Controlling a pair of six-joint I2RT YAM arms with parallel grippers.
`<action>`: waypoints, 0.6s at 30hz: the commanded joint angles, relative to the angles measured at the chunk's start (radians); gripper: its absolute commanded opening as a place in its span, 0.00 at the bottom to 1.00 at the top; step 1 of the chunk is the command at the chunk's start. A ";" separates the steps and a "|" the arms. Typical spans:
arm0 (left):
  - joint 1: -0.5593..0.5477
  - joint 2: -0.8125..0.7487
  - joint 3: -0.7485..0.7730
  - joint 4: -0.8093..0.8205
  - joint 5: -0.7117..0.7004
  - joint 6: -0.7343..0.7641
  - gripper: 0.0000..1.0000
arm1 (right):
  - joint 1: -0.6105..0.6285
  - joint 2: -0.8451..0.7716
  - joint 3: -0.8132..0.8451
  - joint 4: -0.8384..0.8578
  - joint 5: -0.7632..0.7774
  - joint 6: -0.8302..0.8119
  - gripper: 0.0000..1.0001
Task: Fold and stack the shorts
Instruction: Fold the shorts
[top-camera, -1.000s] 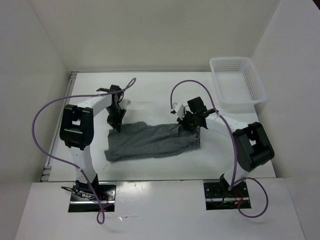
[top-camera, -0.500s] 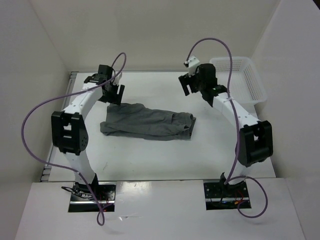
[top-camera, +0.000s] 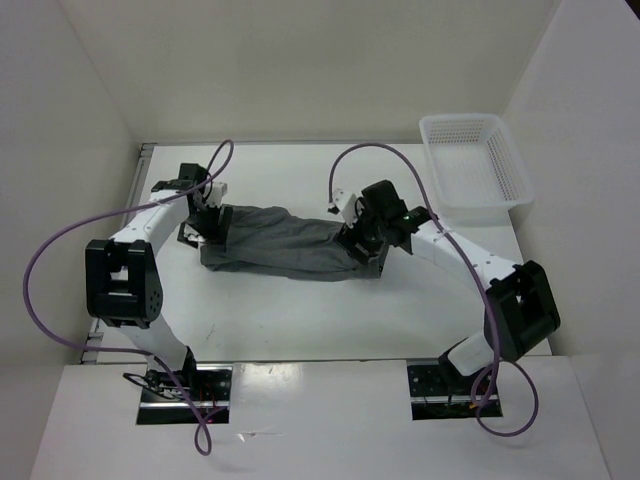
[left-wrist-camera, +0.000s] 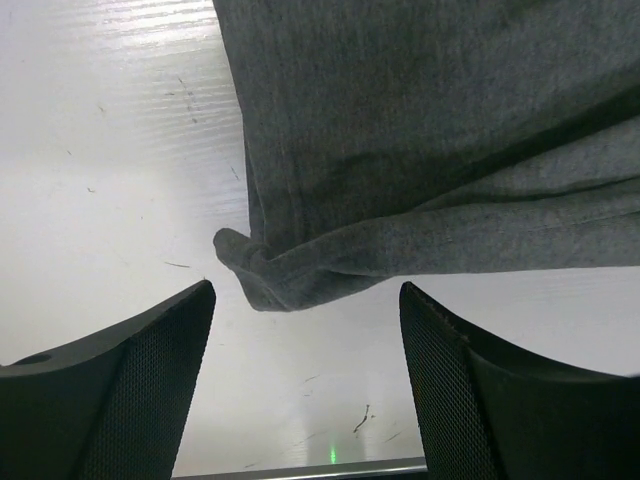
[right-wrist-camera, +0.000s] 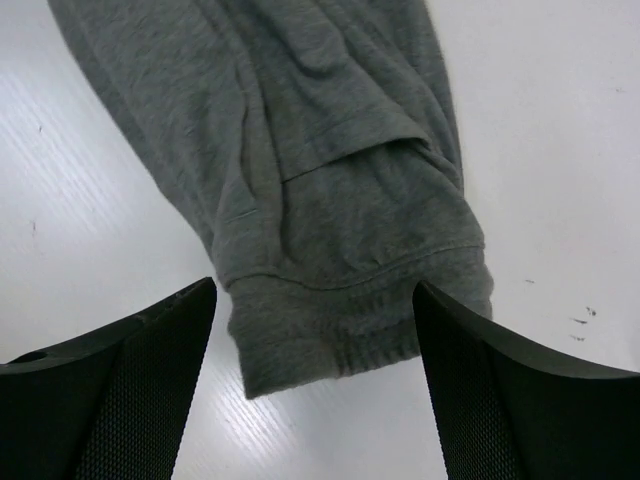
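The shorts (top-camera: 285, 245) lie as a long folded strip on the desk (top-camera: 300, 320), well apart from the basket (top-camera: 470, 165). Half a second ago both arms hung high at the far side. Now the left fingers (left-wrist-camera: 120, 390) and right fingers (right-wrist-camera: 110, 390) sit at its two ends, spread apart, straddling hem and waistband, seemingly not yet pinching. A second fold looks imminent.

Grey shorts (right-wrist-camera: 320, 170) on white table (right-wrist-camera: 560, 150), banded edge between spread right gripper (right-wrist-camera: 315, 300) fingers
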 joint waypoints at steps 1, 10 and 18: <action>0.008 0.013 -0.023 0.039 0.023 0.003 0.81 | 0.041 -0.028 -0.001 -0.050 0.004 -0.122 0.84; 0.008 0.104 -0.033 0.026 0.098 0.003 0.40 | 0.061 -0.028 -0.081 -0.084 0.054 -0.224 0.70; 0.008 0.082 -0.023 0.005 0.029 0.003 0.05 | 0.061 -0.019 -0.147 0.064 0.183 -0.214 0.11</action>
